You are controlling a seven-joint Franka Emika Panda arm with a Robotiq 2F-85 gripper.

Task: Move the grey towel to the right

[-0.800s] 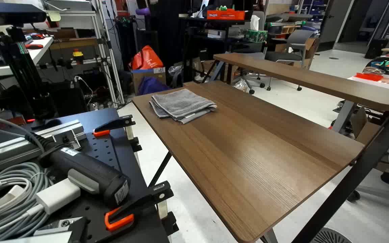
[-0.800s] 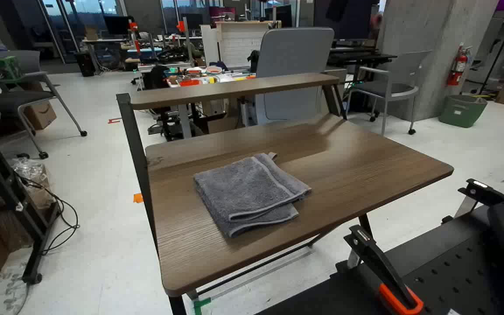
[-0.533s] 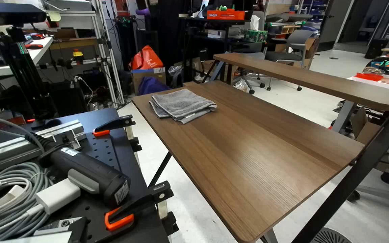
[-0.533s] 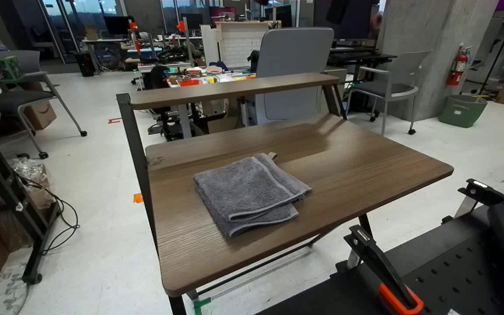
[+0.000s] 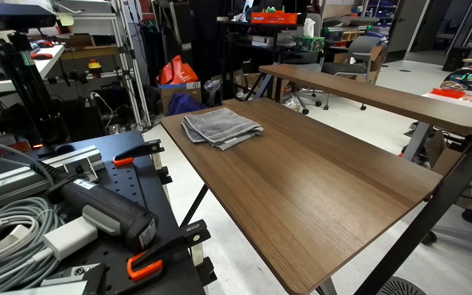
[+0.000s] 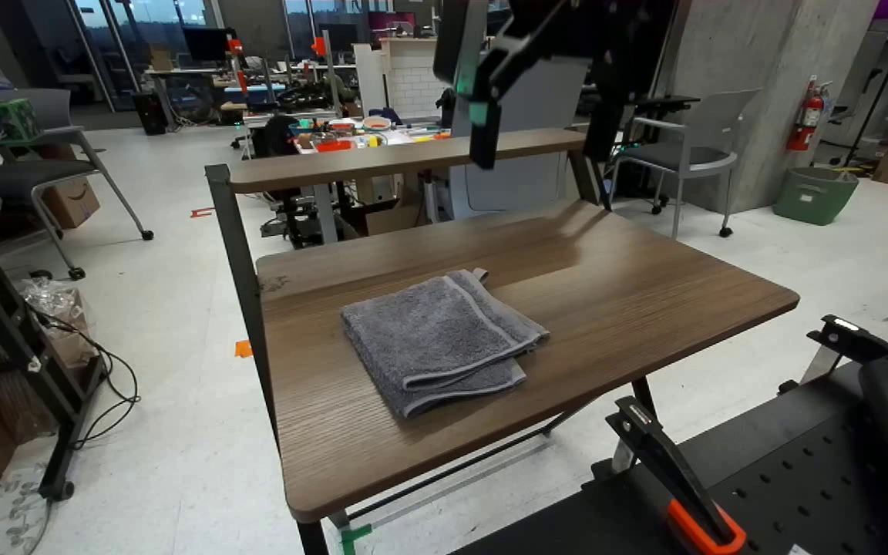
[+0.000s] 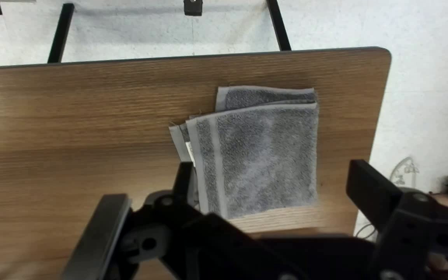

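The grey towel (image 7: 266, 159) is lying folded on the desk (image 7: 72, 116), near a round corner, in from a short edge and a long edge. The gripper (image 6: 544, 145) is hanging well above the desk, its fingers (image 7: 371, 190) standing wide apart. A black table (image 6: 752, 432) is standing beside that long edge. A shelf (image 6: 382, 163) is running above the other long edge.

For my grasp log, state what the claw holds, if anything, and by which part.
Nothing is held: the claw is open and apart from the towel, which lies folded on the table.
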